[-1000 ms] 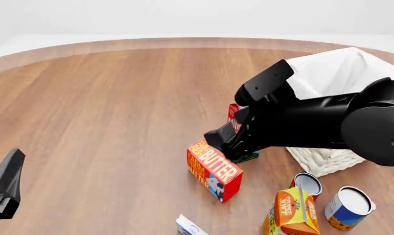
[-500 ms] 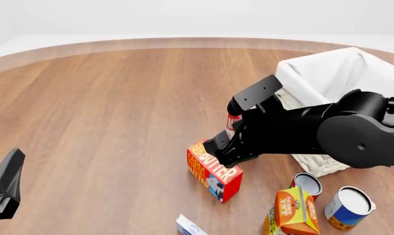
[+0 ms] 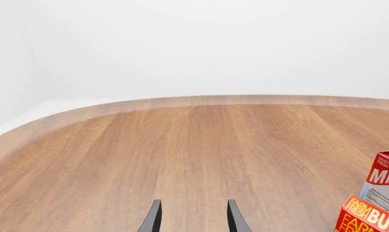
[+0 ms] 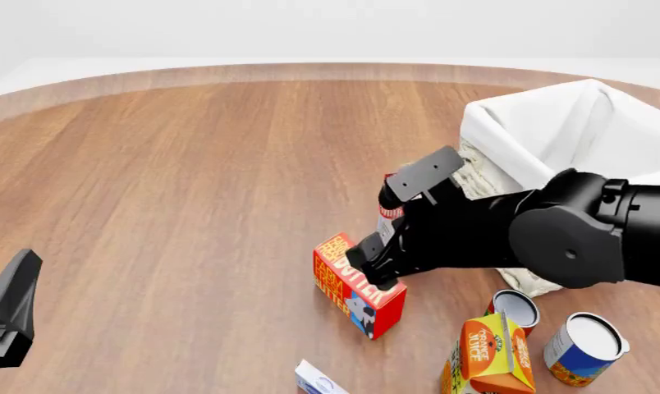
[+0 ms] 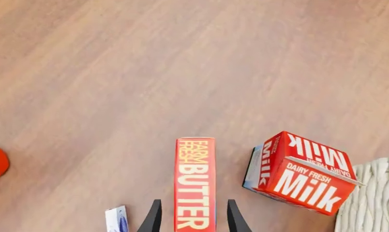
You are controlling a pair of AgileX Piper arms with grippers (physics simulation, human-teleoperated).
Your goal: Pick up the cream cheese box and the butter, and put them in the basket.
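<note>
Wooden boards with a warm brown grain make the round table (image 4: 176,180), and behind it the room is plain white. From the front camera, the right arm (image 4: 549,234) reaches in from the right side, bent low and stretched toward the middle of the table. Its gripper (image 4: 376,271) is down over the butter (image 4: 358,287) — a red box with orange-yellow letters and a small cow picture, lying on the table in front of the basket (image 4: 560,139). The basket is cream-white wicker with a white cloth over its rim, at the right far side. The cream cheese box (image 4: 317,379) shows only as a white corner with a blue mark at the near edge. An orange juice carton (image 4: 489,353) and two cans (image 4: 582,345) stand near the front right. The left gripper (image 4: 7,316) is at the left edge, low, and well apart from everything.

In the left wrist view, two dark fingertips (image 3: 154,220) stand apart with only bare wood between them. The milk carton (image 3: 383,186) and a corner of the butter appear at the side.

In the right wrist view, the fingertips (image 5: 153,217) are spread on both sides of the butter's narrow top face — I cannot tell whether they touch it. The milk carton stands upright just beside the butter, next to the wicker wall.
</note>
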